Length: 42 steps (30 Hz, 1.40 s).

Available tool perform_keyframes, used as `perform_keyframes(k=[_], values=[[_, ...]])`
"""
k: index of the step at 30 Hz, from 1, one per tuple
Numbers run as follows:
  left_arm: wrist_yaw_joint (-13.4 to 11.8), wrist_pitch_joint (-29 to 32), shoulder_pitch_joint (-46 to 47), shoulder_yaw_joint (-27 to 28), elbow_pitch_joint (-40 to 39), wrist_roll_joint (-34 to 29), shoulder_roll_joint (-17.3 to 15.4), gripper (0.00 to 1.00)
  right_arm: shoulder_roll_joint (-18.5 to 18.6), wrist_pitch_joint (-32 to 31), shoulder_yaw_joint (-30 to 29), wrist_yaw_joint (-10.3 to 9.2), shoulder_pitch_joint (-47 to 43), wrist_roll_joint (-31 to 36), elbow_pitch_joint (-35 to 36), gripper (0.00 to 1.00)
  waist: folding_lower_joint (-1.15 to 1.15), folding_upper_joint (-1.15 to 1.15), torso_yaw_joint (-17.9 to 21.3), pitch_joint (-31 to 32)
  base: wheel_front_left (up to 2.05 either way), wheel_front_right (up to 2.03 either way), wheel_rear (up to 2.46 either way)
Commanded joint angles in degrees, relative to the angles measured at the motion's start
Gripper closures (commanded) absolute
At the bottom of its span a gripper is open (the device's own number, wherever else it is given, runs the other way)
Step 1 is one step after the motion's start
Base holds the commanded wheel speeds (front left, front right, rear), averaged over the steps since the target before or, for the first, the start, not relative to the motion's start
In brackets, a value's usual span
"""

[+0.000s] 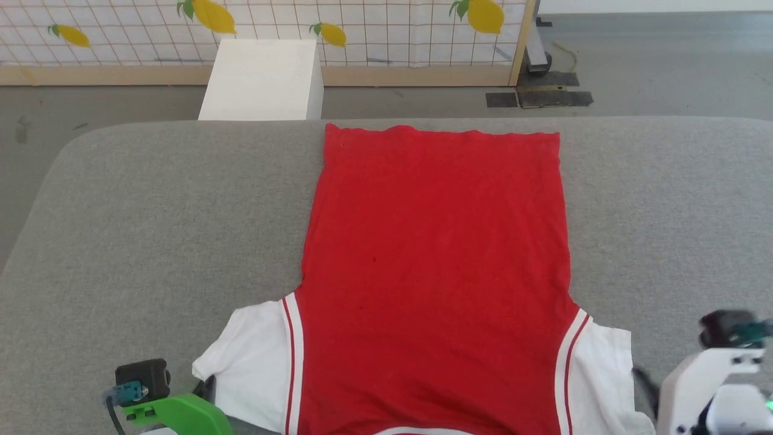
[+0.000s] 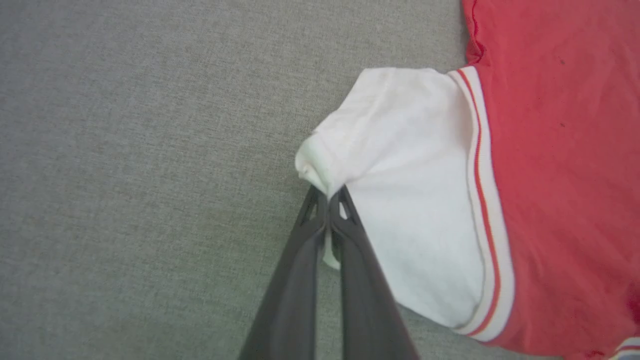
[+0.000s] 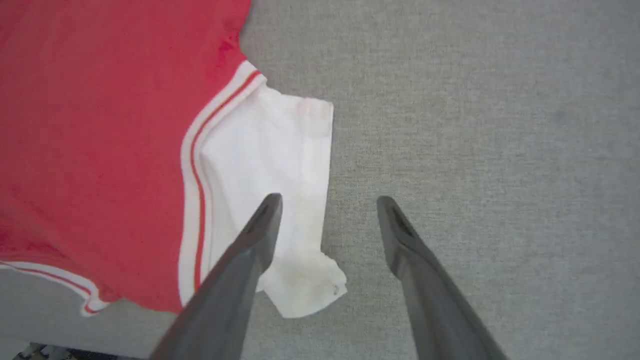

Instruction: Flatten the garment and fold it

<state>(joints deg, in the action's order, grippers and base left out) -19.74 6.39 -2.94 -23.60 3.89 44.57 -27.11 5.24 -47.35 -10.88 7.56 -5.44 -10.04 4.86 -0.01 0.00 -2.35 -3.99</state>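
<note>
The garment, a red jersey shirt with white sleeves and striped trim, lies spread flat on the grey surface, hem far, collar toward me. My left gripper is shut on the cuff corner of its left white sleeve, which bunches at the fingertips. Over the other white sleeve hangs my right gripper, open; one finger is above the cloth, the other over bare surface. That sleeve's corner lies loose and crumpled. In the head view the left wrist and right wrist flank the shirt's shoulders.
The grey padded table reaches wide on both sides of the shirt. Beyond its far edge stand a white box, a lemon-print grid panel and a grey floor with a dark mat.
</note>
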Motion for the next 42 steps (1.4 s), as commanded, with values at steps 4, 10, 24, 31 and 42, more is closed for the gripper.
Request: perform_keyframes(k=[4, 10, 24, 31, 42], values=[[-0.57, -0.22, -1.56, 0.18, -0.42, 0.43, -0.16, 1.0, -1.05, 8.4, -4.2, -0.08, 2.98, -4.59, 5.9, 0.0, 0.01, 0.0, 0.94, 0.85, 0.0, 0.0, 0.0], [-0.34, -0.88, -1.17, 0.38, -1.06, 0.63, 0.08, 1.0, -2.01, 21.49, -6.66, -0.08, 10.79, -8.26, 6.31, 0.0, 0.01, 0.0, 0.91, -0.77, 0.0, 0.0, 0.0], [0.76, -3.79, 3.81, 2.78, -8.45, 0.76, 0.17, 1.0, 0.15, 26.36, -4.67, -0.08, 42.24, 3.14, -13.36, 0.0, 0.01, 0.0, -5.08, -17.79, 0.0, 0.0, 0.0], [1.47, -4.72, 4.76, 2.46, -13.58, 0.72, 0.79, 1.0, 2.86, 17.19, -4.14, -0.08, 55.69, 9.78, -22.57, 0.0, 0.01, 0.0, -8.94, -25.89, 0.0, 0.0, 0.0], [2.35, -5.47, 5.09, 1.91, -18.93, 0.33, 0.57, 1.0, 6.73, -6.99, -1.73, -0.08, 69.85, 20.42, -28.15, 0.0, 0.01, 0.0, -12.23, -34.24, 0.0, 0.0, 0.0]])
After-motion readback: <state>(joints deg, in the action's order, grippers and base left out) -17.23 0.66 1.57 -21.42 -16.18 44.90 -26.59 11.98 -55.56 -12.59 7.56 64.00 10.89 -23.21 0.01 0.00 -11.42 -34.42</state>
